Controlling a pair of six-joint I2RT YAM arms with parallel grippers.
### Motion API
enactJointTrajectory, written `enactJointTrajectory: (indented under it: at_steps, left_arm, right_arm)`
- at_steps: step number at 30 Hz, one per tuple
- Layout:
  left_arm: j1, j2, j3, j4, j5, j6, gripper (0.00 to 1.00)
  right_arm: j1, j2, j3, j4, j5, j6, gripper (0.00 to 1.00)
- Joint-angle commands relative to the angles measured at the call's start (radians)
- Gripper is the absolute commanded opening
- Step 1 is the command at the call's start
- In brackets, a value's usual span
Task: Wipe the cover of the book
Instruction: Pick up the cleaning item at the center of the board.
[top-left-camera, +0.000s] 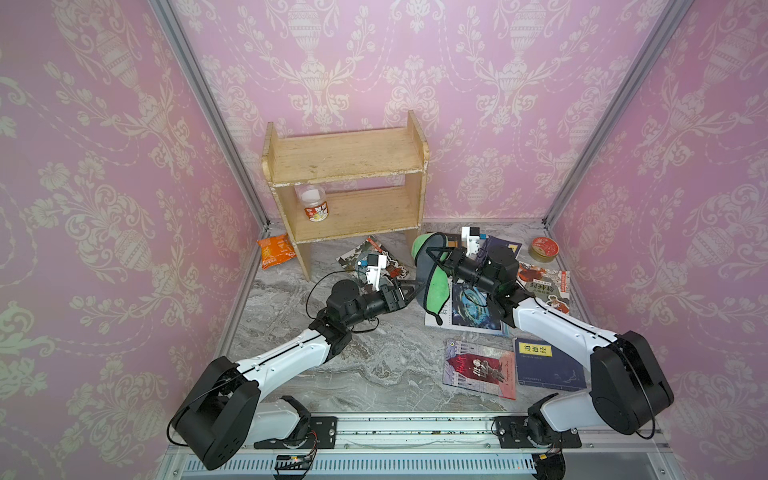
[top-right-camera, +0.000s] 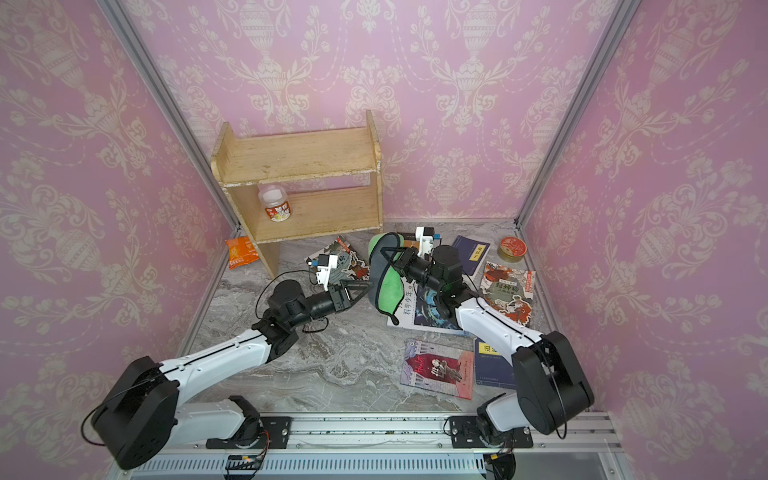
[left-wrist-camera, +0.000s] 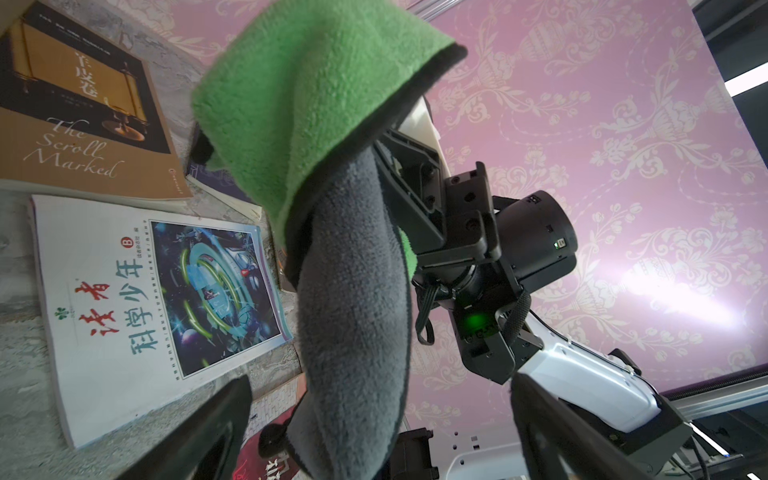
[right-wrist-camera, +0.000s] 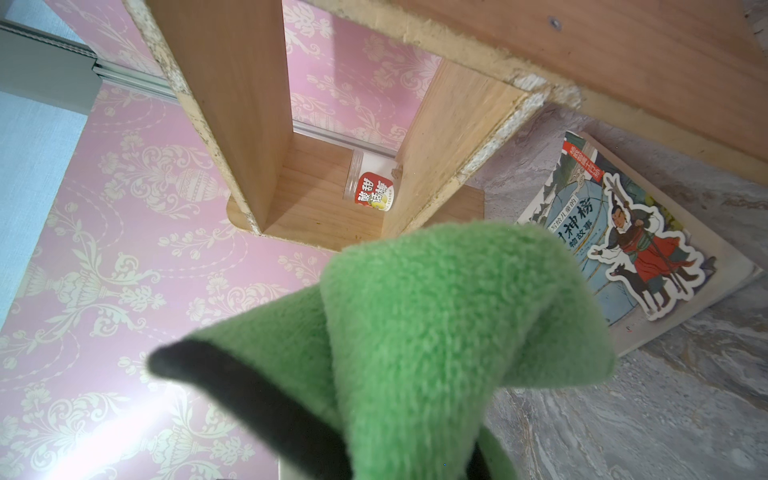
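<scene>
Right hand (top-left-camera: 437, 254) is clenched on the green-and-grey cloth (top-left-camera: 435, 286), holding it up so it hangs over the left edge of the white-covered book (top-left-camera: 469, 309). Left hand (top-left-camera: 417, 291) is spread wide, grasping nothing, just beside the hanging cloth. The book lies flat on the marble worktop (top-left-camera: 374, 365), among other books (top-left-camera: 480, 368).

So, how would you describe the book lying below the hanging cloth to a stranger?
Find the wooden shelf at the back wall; in front of it, to the right, a green and grey cloth hangs above the table. The book lies flat below its lower end. Unlike the other books nearby, its cover is white with a blue space picture.
</scene>
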Motion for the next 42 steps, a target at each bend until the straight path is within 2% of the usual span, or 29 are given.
enactJointTrajectory:
  at_steps: [1,6,10,11,13,15,16,18,20,25,30,34,37,40,42]
  left_arm:
    - [-0.02,0.014,0.034,-0.08,-0.073,0.116,0.98]
    - [-0.046,0.057,0.053,-0.099,-0.083,0.157,0.96]
    - [-0.051,0.103,0.06,-0.092,-0.11,0.157,0.83]
    - [-0.05,0.112,0.063,-0.097,-0.113,0.155,0.83]
    - [-0.05,0.119,0.074,-0.147,-0.118,0.174,0.87]
    - [-0.05,0.104,0.083,-0.24,-0.153,0.212,0.94]
    - [-0.048,0.096,0.086,-0.293,-0.182,0.233,0.94]
    - [-0.048,0.088,0.097,-0.44,-0.276,0.268,0.98]
    - [-0.048,0.105,0.098,-0.514,-0.312,0.288,0.99]
    - [-0.047,0.188,0.136,-0.505,-0.29,0.204,0.99]
    - [-0.059,0.269,0.131,-0.454,-0.162,0.118,0.99]
    - [-0.097,0.29,0.138,-0.44,-0.06,0.127,0.99]
    - [-0.167,0.331,0.167,-0.422,0.043,0.139,0.99]
    - [-0.228,0.375,0.218,-0.582,0.022,0.238,0.99]
    - [-0.243,0.394,0.241,-0.664,0.014,0.27,0.99]
  right_arm:
    - [0.0,-0.023,-0.009,0.027,0.013,0.041,0.0]
    - [0.0,-0.057,0.004,-0.075,-0.014,-0.029,0.0]
    - [-0.001,-0.093,-0.002,-0.168,-0.039,-0.108,0.0]
    - [0.0,-0.101,-0.001,-0.198,-0.048,-0.137,0.0]
    - [0.0,-0.136,0.048,-0.425,-0.033,-0.289,0.0]
    - [0.007,-0.174,0.143,-0.79,0.103,-0.515,0.0]
    - [0.006,-0.186,0.165,-0.895,0.17,-0.574,0.0]
    - [-0.005,-0.214,0.169,-1.046,0.299,-0.652,0.0]
    - [-0.018,-0.225,0.145,-1.114,0.365,-0.689,0.0]
    - [-0.053,-0.24,0.08,-1.183,0.456,-0.684,0.0]
    - [-0.118,-0.258,0.034,-1.22,0.499,-0.667,0.0]
    - [-0.143,-0.245,0.023,-1.307,0.586,-0.633,0.0]
    - [-0.179,-0.259,-0.013,-1.314,0.595,-0.612,0.0]
    - [-0.221,-0.253,-0.027,-1.34,0.562,-0.585,0.0]
    - [-0.23,-0.266,-0.032,-1.416,0.592,-0.563,0.0]
